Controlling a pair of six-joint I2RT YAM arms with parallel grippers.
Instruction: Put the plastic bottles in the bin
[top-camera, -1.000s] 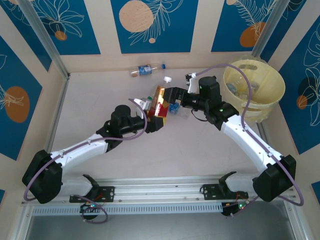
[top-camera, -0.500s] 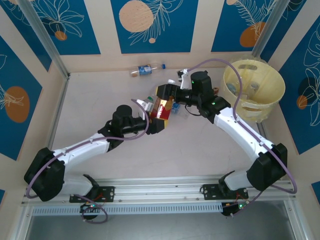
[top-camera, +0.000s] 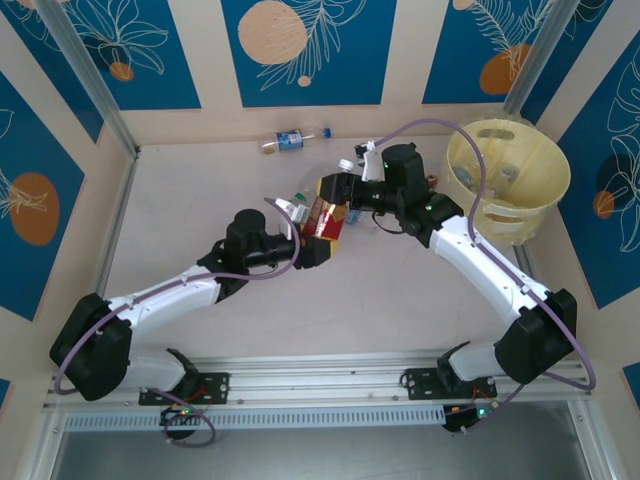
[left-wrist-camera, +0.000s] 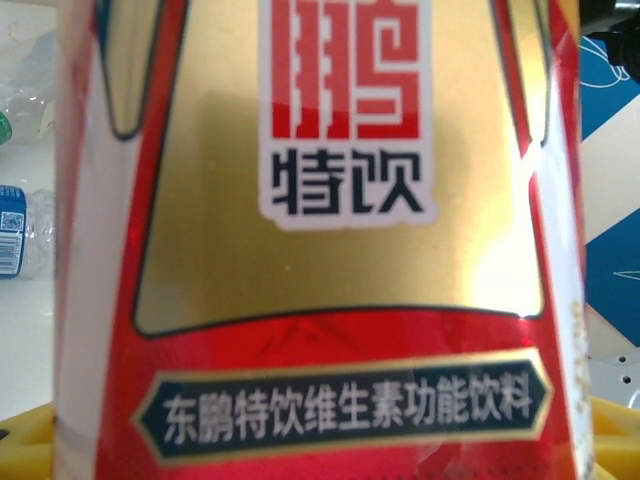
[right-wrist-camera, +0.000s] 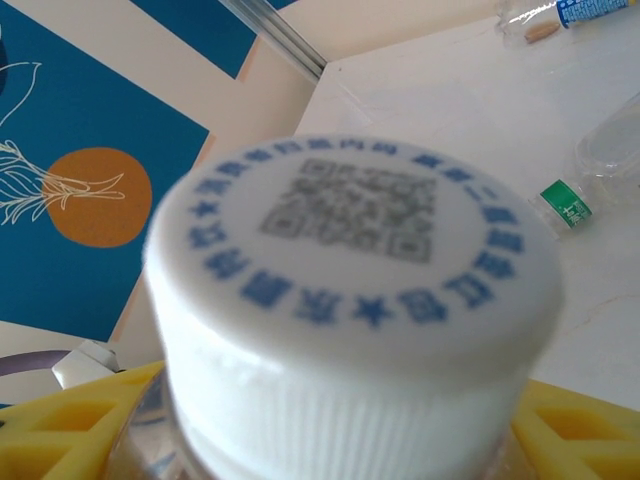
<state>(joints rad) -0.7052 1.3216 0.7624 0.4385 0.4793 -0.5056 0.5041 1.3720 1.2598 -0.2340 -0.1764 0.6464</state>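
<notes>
So the red-and-gold bottle (top-camera: 322, 212) is sandwiched right between both grippers over the middle of the desk (top-camera: 200, 190): the left gripper (top-camera: 314, 243) is at its lower end and the right gripper (top-camera: 340, 195) is at its top. From the left wrist the label is jammed right up against the camera. From the right wrist the white cap (right-wrist-camera: 355, 290) sits between the yellow fingers (right-wrist-camera: 70, 420). Both grippers are partly open around it, but I honestly can't tell which one is actually squeezing. The bin (top-camera: 540, 205) is well apart, behind the right gripper. A blue-label bottle (top-camera: 288, 140) lies beyond both, by the far wall.
</notes>
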